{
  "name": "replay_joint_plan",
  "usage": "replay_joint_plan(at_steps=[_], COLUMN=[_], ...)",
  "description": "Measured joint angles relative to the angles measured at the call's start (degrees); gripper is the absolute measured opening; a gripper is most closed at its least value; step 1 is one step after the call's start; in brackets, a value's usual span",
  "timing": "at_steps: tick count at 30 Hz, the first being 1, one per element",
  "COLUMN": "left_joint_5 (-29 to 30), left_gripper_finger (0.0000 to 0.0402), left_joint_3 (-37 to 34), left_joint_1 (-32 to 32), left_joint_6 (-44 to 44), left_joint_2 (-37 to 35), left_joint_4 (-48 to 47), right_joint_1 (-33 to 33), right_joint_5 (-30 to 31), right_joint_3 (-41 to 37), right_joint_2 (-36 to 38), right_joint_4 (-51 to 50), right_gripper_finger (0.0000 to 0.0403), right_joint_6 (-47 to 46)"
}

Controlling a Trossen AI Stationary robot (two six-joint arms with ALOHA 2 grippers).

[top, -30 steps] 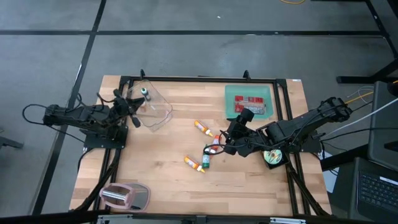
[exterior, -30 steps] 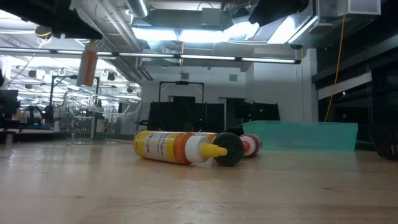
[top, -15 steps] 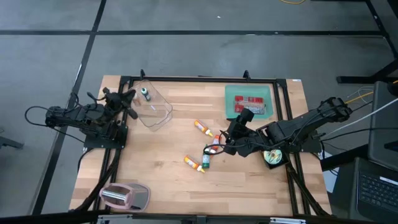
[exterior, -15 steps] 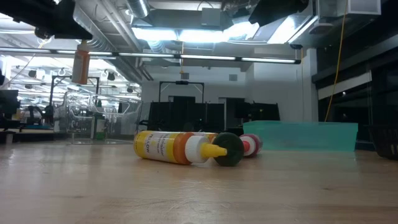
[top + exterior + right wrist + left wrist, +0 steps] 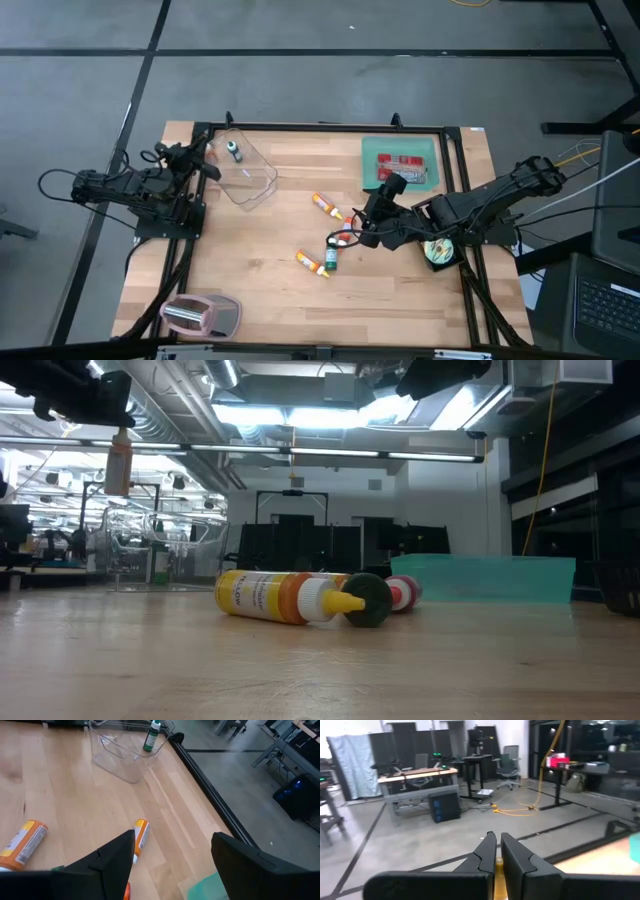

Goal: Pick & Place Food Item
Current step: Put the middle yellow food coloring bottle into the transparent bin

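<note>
My left gripper (image 5: 198, 160) is at the table's left edge beside a clear container (image 5: 247, 172). It is shut on an orange bottle (image 5: 118, 460), which shows well above the table in the low view. A green bottle (image 5: 151, 735) stands in the container. My right gripper (image 5: 362, 228) hovers open at mid-table above a cluster of lying bottles: a yellow one (image 5: 270, 597), a dark-capped one (image 5: 368, 600) and a red one (image 5: 402, 593). Another orange bottle (image 5: 140, 837) lies apart from them on its side. My left gripper pinches the orange bottle by its top end (image 5: 120, 432) between its two fingers (image 5: 487, 851), which point about level. A strip of the bottle (image 5: 498, 870) shows between them. The bottle hangs upright below the fingers, lifted clear of the table.
A teal tray (image 5: 400, 163) holding a red packet sits at the far right. A grey and pink appliance (image 5: 200, 316) stands at the near left corner. A round green-and-black item (image 5: 438, 252) lies by the right arm. Bare wood lies between the container and the bottles.
My left gripper has turned at the wrist and swung a little toward the table's far-left corner, away from the clear container. The orange bottle went with it and still hangs upright below the fingers. My right arm has kept still.
</note>
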State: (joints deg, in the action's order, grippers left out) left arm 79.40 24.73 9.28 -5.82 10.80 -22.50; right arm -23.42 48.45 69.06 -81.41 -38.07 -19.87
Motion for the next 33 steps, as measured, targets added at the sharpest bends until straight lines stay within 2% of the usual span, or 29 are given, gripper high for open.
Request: replay_joint_plan(at_steps=[3,6,12,15,20,27,29,31,33], left_joint_5=[-1.8,-2.1,-8.4,-11.7,-11.8,-10.3,-14.8,-22.4,-25.9], left_gripper_finger=[0.0005,0.0005,0.0005,0.0005,0.0005,0.0005,0.0005,0.0005,0.0005], left_joint_3=[-0.3,-3.1,-14.2,-17.8,-18.1,-18.1,-18.1,-18.1,-18.1], left_joint_1=[0.0,0.0,-1.9,-3.4,-5.5,-6.4,-6.7,-7.3,-8.7], left_joint_6=[0.1,3.5,22.2,30.2,33.4,28.7,28.0,26.9,25.7], left_joint_2=[0.5,0.3,0.3,0.1,0.2,0.2,0.2,0.2,0.2], left_joint_4=[-0.3,6.3,36.4,47.2,46.8,39.3,37.5,37.1,36.8], right_joint_1=[0.0,0.0,0.0,0.0,0.0,0.0,0.0,0.0,0.0], right_joint_5=[-0.1,-0.1,-0.1,-0.1,-0.1,-1.2,-1.2,-1.4,-1.4], right_joint_3=[0.0,0.0,0.0,0.0,0.0,0.0,0.0,0.0,0.0], right_joint_2=[0.0,0.0,0.0,0.0,0.0,0.0,0.0,0.0,0.0], right_joint_4=[0.0,0.0,0.0,0.0,0.0,0.0,0.0,0.0,0.0], right_gripper_finger=[0.0258,0.0258,0.0258,0.0258,0.0259,0.0259,0.0259,0.0259,0.0259], right_joint_6=[0.8,0.9,1.3,1.3,1.1,0.6,0.6,0.6,0.6])
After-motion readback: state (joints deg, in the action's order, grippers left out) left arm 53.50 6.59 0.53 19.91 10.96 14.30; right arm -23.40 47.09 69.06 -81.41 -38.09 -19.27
